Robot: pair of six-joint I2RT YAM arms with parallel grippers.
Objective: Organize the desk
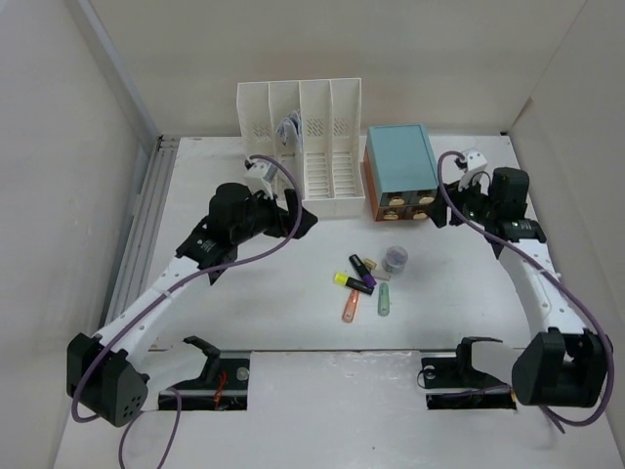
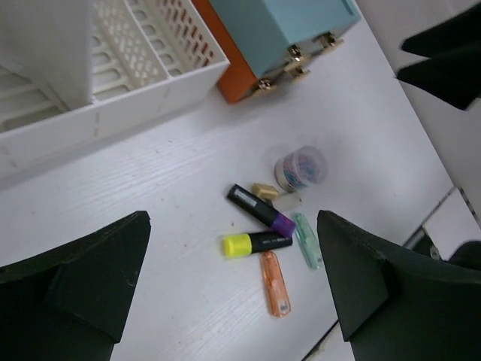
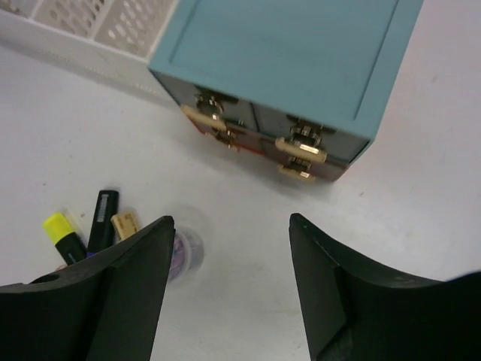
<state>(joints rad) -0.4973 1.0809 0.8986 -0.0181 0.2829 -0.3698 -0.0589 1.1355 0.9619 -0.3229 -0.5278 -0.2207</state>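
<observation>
The white desk (image 1: 293,322) holds a loose cluster at its middle: a purple-capped highlighter (image 1: 362,268), a yellow-capped highlighter (image 1: 352,283), an orange case (image 1: 349,307), a pale green case (image 1: 384,299) and a small clear round tub (image 1: 395,259). My left gripper (image 1: 298,223) is open and empty, in the air in front of the rack. In the left wrist view (image 2: 232,218) the cluster lies between its fingers. My right gripper (image 1: 439,213) is open and empty beside the drawer box. In the right wrist view (image 3: 231,219) bare desk (image 3: 421,173) lies under it.
A white slotted file rack (image 1: 312,147) stands at the back with a small item (image 1: 289,127) in one slot. A teal-topped drawer box (image 1: 400,161) sits to its right. A ridged metal rail (image 1: 146,225) runs along the left edge. Two cut-outs (image 1: 210,376) (image 1: 469,376) are at the front.
</observation>
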